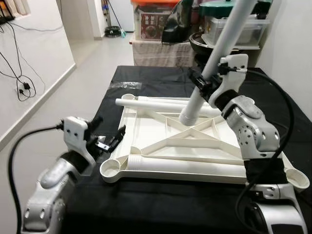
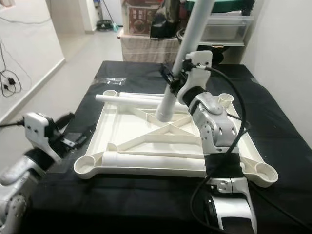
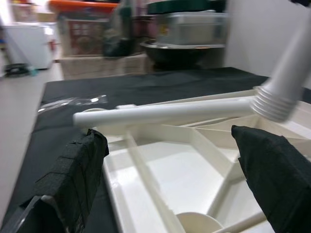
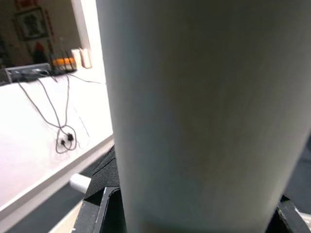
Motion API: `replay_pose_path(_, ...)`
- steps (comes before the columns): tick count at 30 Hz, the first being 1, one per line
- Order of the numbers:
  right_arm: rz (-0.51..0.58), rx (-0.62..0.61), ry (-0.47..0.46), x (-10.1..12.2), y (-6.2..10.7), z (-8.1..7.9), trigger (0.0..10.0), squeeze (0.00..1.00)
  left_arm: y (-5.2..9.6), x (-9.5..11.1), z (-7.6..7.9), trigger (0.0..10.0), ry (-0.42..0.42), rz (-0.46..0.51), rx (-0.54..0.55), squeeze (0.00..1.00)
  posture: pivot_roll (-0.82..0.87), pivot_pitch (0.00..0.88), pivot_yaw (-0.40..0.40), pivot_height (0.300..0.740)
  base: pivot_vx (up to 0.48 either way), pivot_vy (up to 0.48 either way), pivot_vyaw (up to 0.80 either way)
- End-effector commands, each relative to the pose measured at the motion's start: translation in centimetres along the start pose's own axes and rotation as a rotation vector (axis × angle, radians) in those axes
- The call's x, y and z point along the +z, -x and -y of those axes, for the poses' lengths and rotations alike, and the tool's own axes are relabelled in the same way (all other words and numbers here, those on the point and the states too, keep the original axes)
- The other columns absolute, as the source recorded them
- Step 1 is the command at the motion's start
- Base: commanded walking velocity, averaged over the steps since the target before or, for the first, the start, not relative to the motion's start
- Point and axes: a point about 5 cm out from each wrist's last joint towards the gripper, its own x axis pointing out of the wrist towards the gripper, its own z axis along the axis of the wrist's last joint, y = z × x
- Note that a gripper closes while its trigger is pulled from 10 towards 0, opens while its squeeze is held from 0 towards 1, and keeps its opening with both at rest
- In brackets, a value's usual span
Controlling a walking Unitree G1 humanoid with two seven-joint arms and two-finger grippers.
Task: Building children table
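The upturned white tabletop (image 1: 161, 141) lies on the black-covered table (image 1: 146, 204), its near rim close to the front edge, with open floor (image 1: 83, 92) to the left. The right gripper (image 1: 204, 84) is clamped around a white leg (image 1: 219, 53), tilted, its threaded end over the cross ribs. Three more legs (image 1: 161, 103) lie in the tabletop. The left gripper (image 1: 108, 141) hangs spread wide beside the near-left corner socket (image 1: 111, 169), holding nothing.

Right arm raised and bent at the elbow, forearm reaching up and forward, right gripper (image 1: 204, 84) clamped around a slanted white table leg (image 1: 214, 58) partway along its shaft. Left arm held low and forward at the near left corner, left gripper (image 1: 111, 139) level, its black fingers (image 3: 77, 174) spread wide apart, holding nothing.
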Motion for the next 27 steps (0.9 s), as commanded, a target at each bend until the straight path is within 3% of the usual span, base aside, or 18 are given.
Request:
replay_pose_path(1,0.000,-0.022,0.006,-0.3,0.1,-0.2,10.0,0.00,0.1,-0.4,1.0,10.0,0.011,-0.016,-0.004,0.00,0.04,0.000,-0.043,0.740,0.000,0.000,0.00)
replay_pose_path(4,-0.003,-0.049,-0.010,-1.0,0.2,-0.3,10.0,0.00,0.2,-1.0,2.1,10.0,-0.023,-0.040,-0.008,0.00,0.04,0.000,-0.047,0.740,0.000,-0.096,0.00)
replay_pose_path(9,0.001,-0.079,-0.043,-1.6,0.3,-0.5,10.0,0.00,-0.1,-1.1,2.3,10.0,-0.069,-0.046,0.014,0.00,0.05,0.000,-0.047,0.740,0.000,-0.422,0.00)
replay_pose_path(14,0.045,-0.098,-0.046,-1.3,0.5,-0.5,10.0,0.00,-1.1,-0.6,1.0,10.0,-0.139,-0.035,0.046,0.00,0.04,0.000,-0.032,0.740,0.000,-0.454,-0.36)
replay_pose_path(18,0.051,-0.096,-0.031,-1.2,0.6,-0.5,10.0,0.00,-1.2,-0.7,1.3,10.0,-0.139,-0.039,0.031,0.00,0.03,0.000,-0.025,0.740,0.000,-0.452,0.00)
replay_pose_path(22,0.050,-0.103,-0.030,-1.4,0.8,-0.5,10.0,0.00,-1.1,-1.1,2.6,10.0,-0.117,-0.041,0.009,0.00,0.03,0.000,-0.028,0.740,0.000,-0.449,0.00)
replay_pose_path(27,0.050,-0.087,-0.031,-1.4,0.7,-0.7,10.0,0.00,-1.1,-1.1,2.7,10.0,-0.110,-0.037,0.011,0.00,0.04,0.000,-0.031,0.740,0.000,-0.441,0.00)
